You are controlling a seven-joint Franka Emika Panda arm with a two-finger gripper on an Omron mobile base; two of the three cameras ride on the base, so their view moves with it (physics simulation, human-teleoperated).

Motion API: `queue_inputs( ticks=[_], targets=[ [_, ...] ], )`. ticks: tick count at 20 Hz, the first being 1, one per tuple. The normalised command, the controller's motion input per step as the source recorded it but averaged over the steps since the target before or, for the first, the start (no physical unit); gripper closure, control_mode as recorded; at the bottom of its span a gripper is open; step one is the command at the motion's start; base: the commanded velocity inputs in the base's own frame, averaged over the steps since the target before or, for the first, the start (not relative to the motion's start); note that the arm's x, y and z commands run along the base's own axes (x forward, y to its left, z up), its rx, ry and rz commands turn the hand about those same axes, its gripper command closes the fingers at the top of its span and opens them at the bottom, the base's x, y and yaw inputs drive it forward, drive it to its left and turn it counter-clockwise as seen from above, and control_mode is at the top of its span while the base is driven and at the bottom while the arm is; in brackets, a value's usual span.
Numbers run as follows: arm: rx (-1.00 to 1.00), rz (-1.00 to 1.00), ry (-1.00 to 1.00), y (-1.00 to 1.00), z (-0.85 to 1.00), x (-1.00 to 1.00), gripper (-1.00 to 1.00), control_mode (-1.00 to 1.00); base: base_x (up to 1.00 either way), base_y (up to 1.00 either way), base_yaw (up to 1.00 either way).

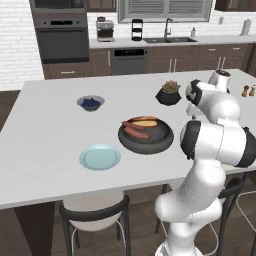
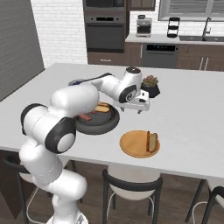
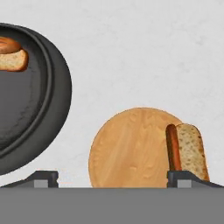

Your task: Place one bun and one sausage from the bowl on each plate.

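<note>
Gripper [image 3: 112, 177] jaws apart, empty, above the orange plate [image 3: 127, 148] — just a bun [image 3: 192, 151] on it

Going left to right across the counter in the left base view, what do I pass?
Blueberry bowl → pale blue plate → dark-grey bowl with a bun and sausages → potted plant.

Orange plate [image 2: 131, 146]: we saw one bun [image 2: 153, 142] lying on its right.
Blue plate [image 1: 100, 157]: bare, left of the bowl [image 1: 160, 137].
Bowl: held a bun [image 1: 145, 121] and sausages [image 1: 136, 132].
</note>
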Motion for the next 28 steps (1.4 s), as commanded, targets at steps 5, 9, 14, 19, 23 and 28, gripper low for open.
queue_inputs(
  ticks=[5, 9, 14, 19, 23, 28],
  targets=[
    [-0.03, 0.26, 0.00, 1.00, 0.20, 0.50, -1.00, -1.00, 0.00, 0.00, 0.00],
    [0.00, 0.35, 0.01, 1.00, 0.09, 0.45, -1.00, -1.00, 0.00, 0.00, 0.00],
    [0.00, 0.30, 0.09, 1.00, 0.00, 0.19, -1.00, -1.00, 0.00, 0.00, 0.00],
    [-0.08, 0.14, 0.14, 1.00, -0.06, -0.08, -1.00, -1.00, 0.00, 0.00, 0.00],
    [-0.06, 0.11, 0.08, 0.73, -0.56, -0.18, -1.00, -1.00, 0.00, 0.00, 0.00],
    [-0.01, 0.00, 0.00, -0.02, -0.42, 0.00, -1.00, -1.00, 0.00, 0.00, 0.00]
  ],
)
